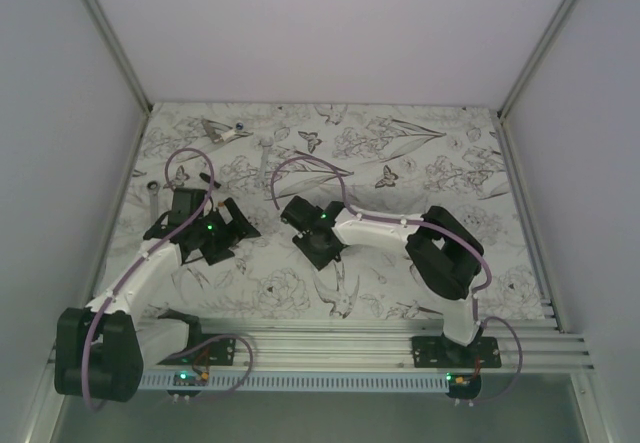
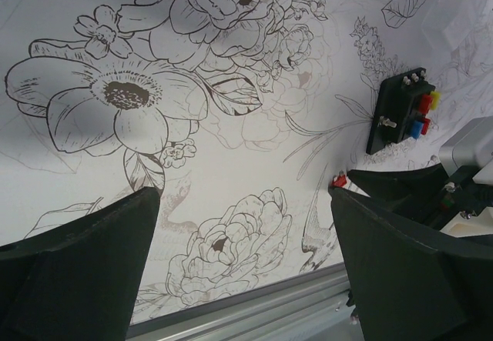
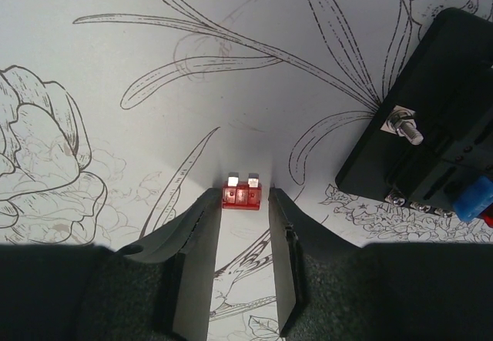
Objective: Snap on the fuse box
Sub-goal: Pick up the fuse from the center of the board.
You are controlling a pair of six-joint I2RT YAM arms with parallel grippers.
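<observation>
While the left claw [image 2: 245, 202] hangs wide open and empty above the flower-printed worktop [image 2: 254, 148], the right claw [image 3: 244, 202] is low over the worktop with its jaws only part-way apart. Small red fuse [image 3: 242, 194] lies on the worktop right at that claw's tips; whether the fingers [image 3: 196, 249] touch it cannot be told. Fuse box [image 3: 431, 110], black, with a bolt [image 3: 406, 125] and a blue fuse [image 3: 471, 197] showing, sits on the worktop near the right claw, apart from it.
</observation>
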